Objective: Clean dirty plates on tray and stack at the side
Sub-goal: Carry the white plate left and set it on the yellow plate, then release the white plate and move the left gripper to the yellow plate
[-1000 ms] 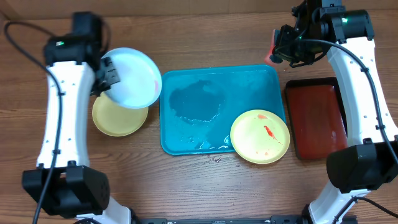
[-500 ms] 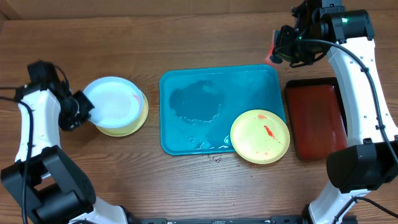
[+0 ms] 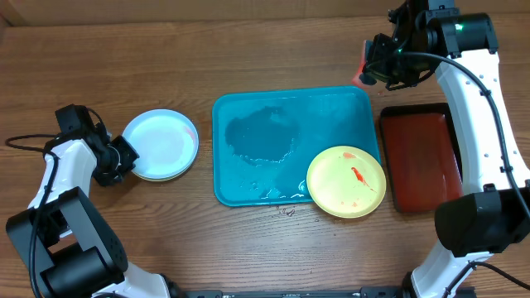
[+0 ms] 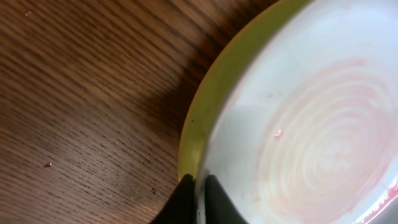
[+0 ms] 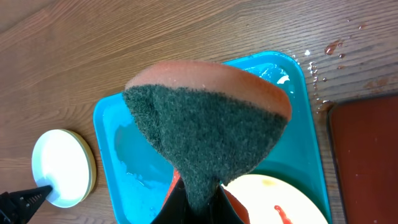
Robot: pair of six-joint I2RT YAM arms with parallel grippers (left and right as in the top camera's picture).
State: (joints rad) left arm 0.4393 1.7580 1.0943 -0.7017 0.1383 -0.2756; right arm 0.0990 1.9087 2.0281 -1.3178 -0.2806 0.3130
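Overhead, the left gripper (image 3: 118, 159) sits low at the table's (image 3: 273, 50) left side, its jaws nipped close together on the near rim of the light blue plate (image 3: 161, 145), which rests on the lower yellow-green plate (image 4: 202, 106) just left of the turquoise tray (image 3: 248, 178). The left wrist view shows the two rims nested, with a faint pink film across the top plate's white centre. The right gripper (image 3: 383, 64) hangs above the tray's far right corner, clamped on a sponge (image 5: 208, 118) with its green scouring face turned toward the wrist camera. The smeared yellow-green plate (image 3: 346, 180) lies on the tray's near right corner, red sauce streaked across its middle, beside the dark red tray (image 3: 421, 157). The step in hand looks to be the stacking of the second plate, with two of the three now piled at the side. The next move calls for the left jaws to part and draw clear without dragging the stack, and for the sponge to come down squarely on the sauce of the last plate, likely with that plate steadied so that it does not slide on the wet tray.
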